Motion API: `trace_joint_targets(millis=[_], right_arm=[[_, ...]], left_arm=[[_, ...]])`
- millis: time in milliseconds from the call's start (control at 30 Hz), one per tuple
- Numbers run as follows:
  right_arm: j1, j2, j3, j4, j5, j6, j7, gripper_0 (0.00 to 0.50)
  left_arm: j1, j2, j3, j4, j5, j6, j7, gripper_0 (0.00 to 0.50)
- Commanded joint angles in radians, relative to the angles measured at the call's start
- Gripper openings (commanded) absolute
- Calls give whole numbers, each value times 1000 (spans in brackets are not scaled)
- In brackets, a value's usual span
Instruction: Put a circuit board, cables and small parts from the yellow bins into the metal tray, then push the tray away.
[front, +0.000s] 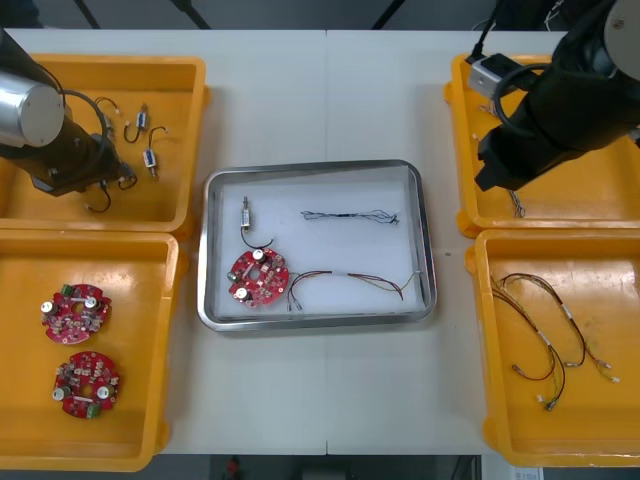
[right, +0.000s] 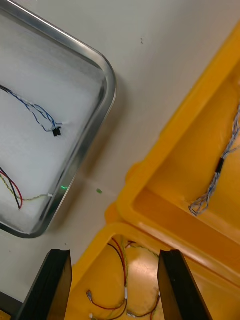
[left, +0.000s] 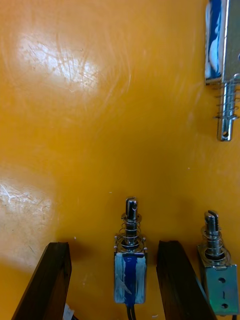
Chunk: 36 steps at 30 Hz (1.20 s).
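Straddling 1 small metal part in the far left yellow bin, at 10 o'clock from the metal tray, the left gripper is held wide, not touching it. At 2 o'clock, the right gripper is spread wide, empty. 1 circuit board is seen at 7 o'clock inside the tray.

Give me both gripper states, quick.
Left gripper: open, astride a small metal part, not gripping.
Right gripper: open, empty, over a yellow bin.
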Motion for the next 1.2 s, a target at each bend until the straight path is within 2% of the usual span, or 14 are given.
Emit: trace_joint_targets(millis=[33,267,300,333,367,400,433,467,1000,1200], right_arm=[[69,-74,-85,-75,3,16,-105,500],[164,-106,-183,-118,-5,16,-202,500],[182,-111,-202,-121,-8,16,-214,500],[198,-114,-217,-128,-10,16,-228,500],[207,-116,-225,-129,-13,16,-236,500],[222,-122,-240,-134,-16,16,-251,500],[239,-125,-252,-138,-17,16,-268,500],[244,-126,-258,-140,-19,16,-276,500],[425,-134,-442,-157,-62,16,-294,500],[454,-134,-449,-167,-3,16,-303,500]], left_arm=[[7,-5,-23,-2,7,-10,-12,500],[9,-5,-23,0,7,-12,-13,500],[9,-7,-23,0,7,-12,-15,423],[9,-5,-23,0,7,-10,-18,271],[9,-5,-23,0,7,-10,-19,197],[9,-5,-23,0,5,-10,-19,69],[9,-5,-23,1,4,-10,-19,20],[9,-5,-23,0,4,-12,-21,5],[7,3,-23,-8,-4,-12,-49,0],[6,39,-23,-55,10,-10,-56,0]])
